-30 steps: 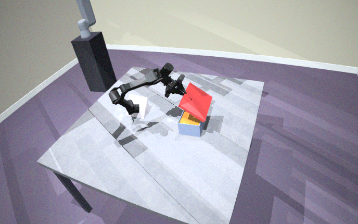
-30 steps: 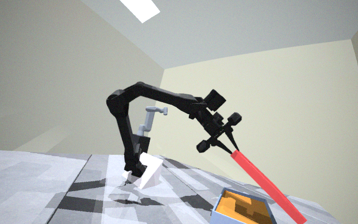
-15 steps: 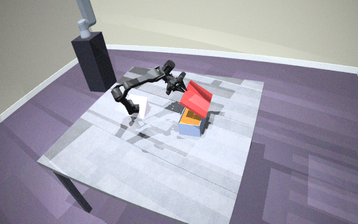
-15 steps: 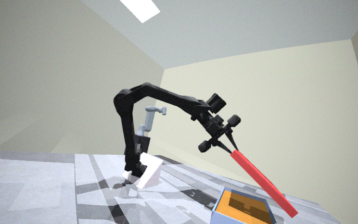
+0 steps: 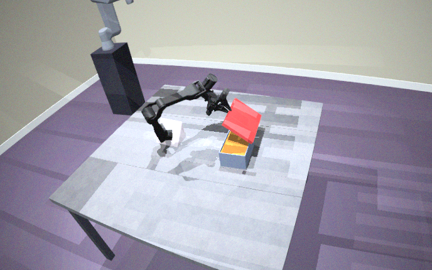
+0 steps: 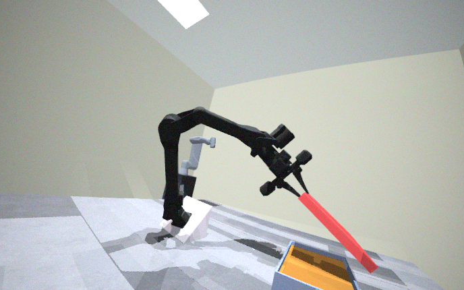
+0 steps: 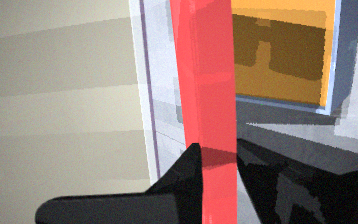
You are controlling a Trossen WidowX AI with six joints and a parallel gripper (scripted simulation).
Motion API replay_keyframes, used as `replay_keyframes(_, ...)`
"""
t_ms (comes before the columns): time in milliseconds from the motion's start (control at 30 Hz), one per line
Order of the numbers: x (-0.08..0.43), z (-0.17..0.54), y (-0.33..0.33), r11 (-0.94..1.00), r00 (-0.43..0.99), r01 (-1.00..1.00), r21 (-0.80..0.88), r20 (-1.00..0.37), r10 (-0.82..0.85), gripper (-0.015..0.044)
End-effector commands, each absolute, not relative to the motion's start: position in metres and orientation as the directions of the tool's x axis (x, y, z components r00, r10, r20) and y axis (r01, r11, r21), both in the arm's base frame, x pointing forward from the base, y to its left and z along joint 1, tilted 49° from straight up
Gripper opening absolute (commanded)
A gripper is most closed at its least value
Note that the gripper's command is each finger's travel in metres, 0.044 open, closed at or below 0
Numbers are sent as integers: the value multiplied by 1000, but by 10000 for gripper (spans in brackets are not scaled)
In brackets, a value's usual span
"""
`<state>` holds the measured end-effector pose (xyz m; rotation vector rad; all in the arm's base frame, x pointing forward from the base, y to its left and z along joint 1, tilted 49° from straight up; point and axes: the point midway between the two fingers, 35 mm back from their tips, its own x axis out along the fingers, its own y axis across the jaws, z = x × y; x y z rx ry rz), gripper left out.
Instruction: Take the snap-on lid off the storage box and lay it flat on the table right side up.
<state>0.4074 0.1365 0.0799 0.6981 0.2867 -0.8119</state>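
Red lid (image 6: pixel 336 228) edge pinched between fingers, tilted above open box (image 5: pixel 236 152).

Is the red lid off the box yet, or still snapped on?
Off. The gripper is shut on one edge of the red lid, which hangs steeply tilted above the box, whose orange interior shows.

You have the box (image 5: pixel 236 154) standing open on the table (image 5: pixel 184 204), right of the arm's base (image 5: pixel 164 134). The lid (image 5: pixel 242 120) hangs tilted in the air above the box's far side, clear of it, its high edge pinched in the gripper (image 5: pixel 225 108). A pedestal (image 5: pixel 117 78) stands on the floor behind the table's far left corner.
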Motion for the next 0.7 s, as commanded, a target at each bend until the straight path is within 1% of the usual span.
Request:
replay_keyframes(0,407,75,146,484,672,740,466,-482,-563,0)
replay_keyframes(667,404,46,173,483,672,740,468,-482,-562,0)
